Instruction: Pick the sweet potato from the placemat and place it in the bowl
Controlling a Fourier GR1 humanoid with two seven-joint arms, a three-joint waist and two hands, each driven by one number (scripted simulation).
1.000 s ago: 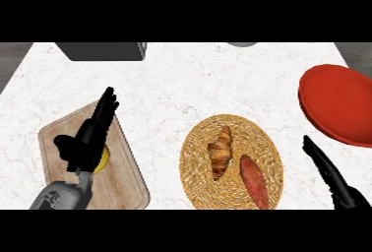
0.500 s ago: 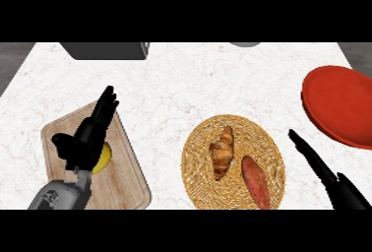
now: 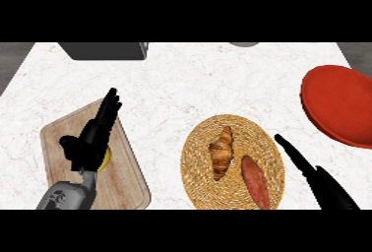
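Sweet potato [image 3: 255,182] lies on the placemat's [image 3: 196,147] right half, beside a croissant [image 3: 222,152], long axis running near-to-far. My right hand [image 3: 309,170], fingers straight and holding nothing, sits just right of the potato, nearer than my left hand [image 3: 93,140], open over the board [image 3: 58,138]. Bowl [image 3: 341,110] is far-right of the placemat.

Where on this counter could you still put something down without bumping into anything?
The widest bare counter lies above the cutting board and woven placemat, left of the red bowl. A narrower strip runs between board and placemat. The placemat is crowded: croissant, sweet potato, right hand at its edge. The left hand covers the board.
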